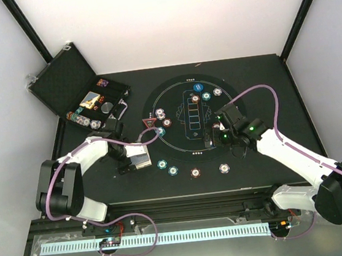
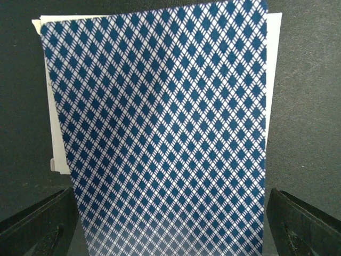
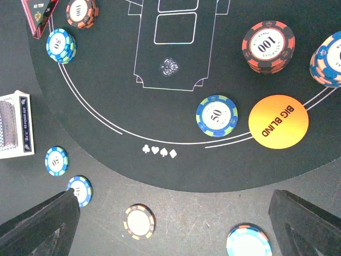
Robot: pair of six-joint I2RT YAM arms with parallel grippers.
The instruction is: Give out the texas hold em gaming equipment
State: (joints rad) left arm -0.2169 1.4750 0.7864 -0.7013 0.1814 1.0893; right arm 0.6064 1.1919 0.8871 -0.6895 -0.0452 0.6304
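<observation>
A deck of playing cards (image 2: pixel 160 122) with a blue diamond-patterned back fills the left wrist view. My left gripper (image 2: pixel 170 218) is open, one finger on each side of the deck's near end. From above, the deck (image 1: pixel 144 162) lies left of the round mat (image 1: pixel 173 97), at the left gripper (image 1: pixel 131 159). My right gripper (image 3: pixel 173 218) hangs open and empty over the mat's edge. Under it lie a "50" chip (image 3: pixel 216 115), an orange "BIG BLIND" disc (image 3: pixel 278 121), a "100" chip stack (image 3: pixel 268 46) and loose chips (image 3: pixel 139 222) off the mat. A red triangle marker (image 1: pixel 149 124) sits at the mat's left rim.
The open black case (image 1: pixel 73 83) stands at the back left with more chips in its tray. Several chips (image 1: pixel 195 173) lie along the mat's near edge and others (image 1: pixel 217 91) at its far side. A card box (image 3: pixel 16 124) shows at the left of the right wrist view.
</observation>
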